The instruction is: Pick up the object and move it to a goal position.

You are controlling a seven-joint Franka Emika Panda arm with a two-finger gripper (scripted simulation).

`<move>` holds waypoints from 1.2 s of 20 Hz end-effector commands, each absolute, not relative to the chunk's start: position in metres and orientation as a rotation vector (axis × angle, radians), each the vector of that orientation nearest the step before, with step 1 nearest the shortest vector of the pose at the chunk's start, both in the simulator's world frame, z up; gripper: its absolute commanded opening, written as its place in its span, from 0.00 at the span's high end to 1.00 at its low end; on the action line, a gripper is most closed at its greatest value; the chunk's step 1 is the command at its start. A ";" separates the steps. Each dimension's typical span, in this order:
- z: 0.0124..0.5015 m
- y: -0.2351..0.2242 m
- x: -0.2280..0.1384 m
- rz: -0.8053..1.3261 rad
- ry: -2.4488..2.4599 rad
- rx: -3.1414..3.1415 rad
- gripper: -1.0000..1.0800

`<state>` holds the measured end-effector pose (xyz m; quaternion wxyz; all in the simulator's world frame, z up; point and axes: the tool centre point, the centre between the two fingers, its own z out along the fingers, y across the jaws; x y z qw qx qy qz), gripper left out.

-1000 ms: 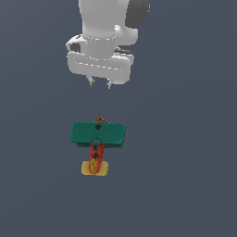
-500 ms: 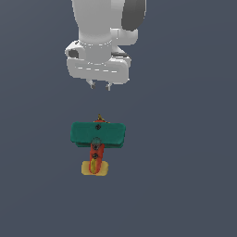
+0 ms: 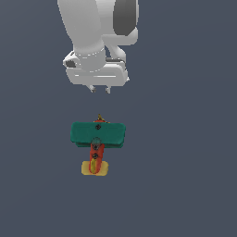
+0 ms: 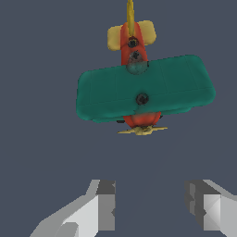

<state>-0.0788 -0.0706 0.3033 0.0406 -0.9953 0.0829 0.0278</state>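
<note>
The toy airplane (image 3: 97, 134) lies flat on the dark grey surface, with a wide teal-green wing, a red fuselage with dark screws, a yellow tail and a small yellow nose tip. In the wrist view the airplane (image 4: 143, 90) fills the middle, its nose tip pointing toward the fingers. My gripper (image 3: 101, 90) hangs above the surface, beyond the airplane's nose and apart from it. Its jaws are open and empty; the two fingers (image 4: 105, 203) show a wide gap with bare floor between them.
The dark grey surface (image 3: 185, 162) extends all around the airplane. The white arm (image 3: 99, 32) rises above the gripper at the top of the exterior view.
The arm has shifted slightly to the exterior view's left, and the gripper has moved slightly down the view, toward the airplane. The airplane has not moved.
</note>
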 end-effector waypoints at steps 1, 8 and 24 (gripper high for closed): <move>0.297 -0.071 -0.080 0.099 0.263 -3.012 0.38; 0.282 -0.073 -0.082 0.127 0.291 -2.910 0.38; 0.251 -0.079 -0.084 0.134 0.360 -2.678 0.38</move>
